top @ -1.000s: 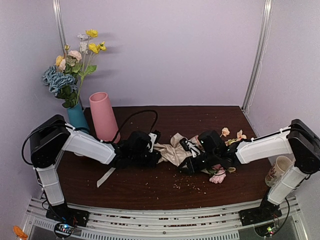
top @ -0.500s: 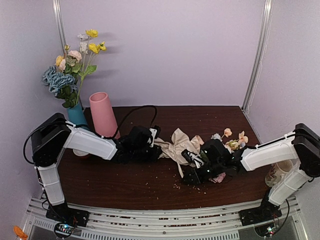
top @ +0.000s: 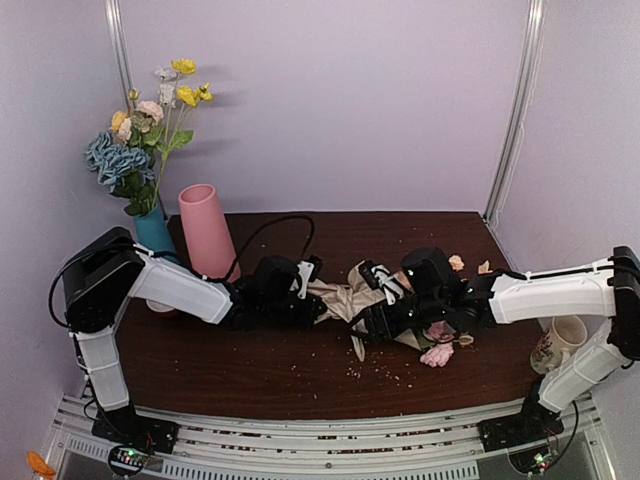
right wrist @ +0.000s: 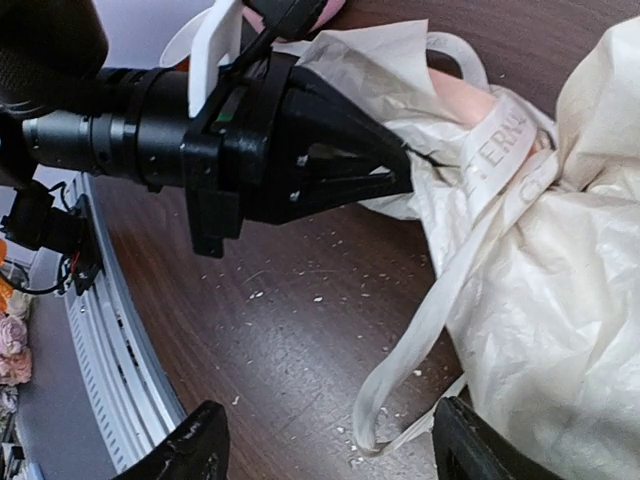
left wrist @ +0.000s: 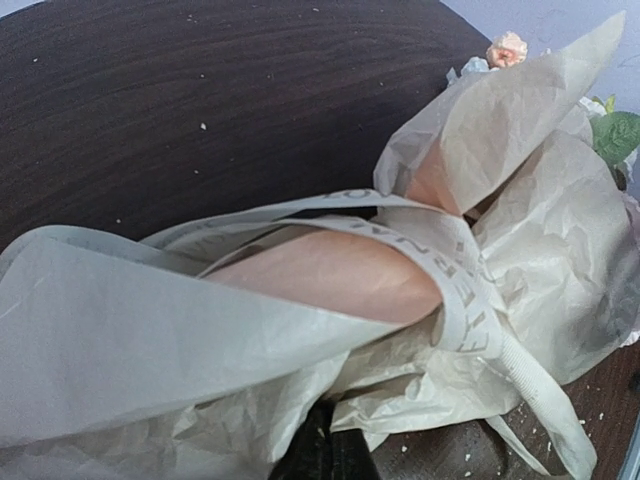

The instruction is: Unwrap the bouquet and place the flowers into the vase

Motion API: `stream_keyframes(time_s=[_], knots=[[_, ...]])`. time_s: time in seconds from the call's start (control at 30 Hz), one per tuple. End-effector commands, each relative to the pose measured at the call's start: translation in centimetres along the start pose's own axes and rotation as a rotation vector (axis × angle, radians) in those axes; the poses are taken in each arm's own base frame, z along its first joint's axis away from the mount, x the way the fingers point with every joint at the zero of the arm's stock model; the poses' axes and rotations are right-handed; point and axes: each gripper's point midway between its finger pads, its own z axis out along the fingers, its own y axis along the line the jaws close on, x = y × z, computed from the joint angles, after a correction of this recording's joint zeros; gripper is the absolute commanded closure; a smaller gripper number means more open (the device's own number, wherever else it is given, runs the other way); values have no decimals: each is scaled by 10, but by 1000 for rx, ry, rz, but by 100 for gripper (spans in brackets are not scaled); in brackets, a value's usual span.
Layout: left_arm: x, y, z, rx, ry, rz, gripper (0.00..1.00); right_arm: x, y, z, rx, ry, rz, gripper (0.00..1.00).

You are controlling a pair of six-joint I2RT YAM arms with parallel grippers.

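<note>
Right wrist shows left tool [right wrist: 404, 168] pinching bouquet [right wrist: 540, 300].

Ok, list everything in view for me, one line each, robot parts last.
bouquet paper: one, crinkled peach-beige, mid-table between the two grippers
ribbon: one, cream with lettering, looped round the paper, loose tail on the table
flowers: several, pink, peach and white, right of centre beside the right arm
pink vase: one, matte pink, back left, upright
teal vase: one, teal-blue, left of the pink vase
yellow and blue bunch: one, standing in the teal vase
mug: one, white patterned, far right edge
table: one, dark brown wood, pale crumbs scattered
left gripper: one, black, jaws shut on the paper
right gripper: one, black, jaws open over the ribbon tail
</note>
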Motion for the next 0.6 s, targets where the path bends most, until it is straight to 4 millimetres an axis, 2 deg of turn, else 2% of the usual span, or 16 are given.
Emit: stream_keyframes(time_s=[0.0,0.2,0.3,0.47,0.57], knots=[[-10,-13,-2,45,-50,28,100,-11,-28,-4,187,-26,-16,27],[-11,-17,-2,55,-52,34,100,-31,-22,10,154,-72,9,38],[-12,-19,-3,55,-52,37,100,-34,-27,21,168,-77,32,46],[-12,-19,-5,52,-52,40,100,-32,-43,39,214,-63,59,63],[-11,-21,-5,56,-52,42,100,-35,-50,41,253,-75,47,77]])
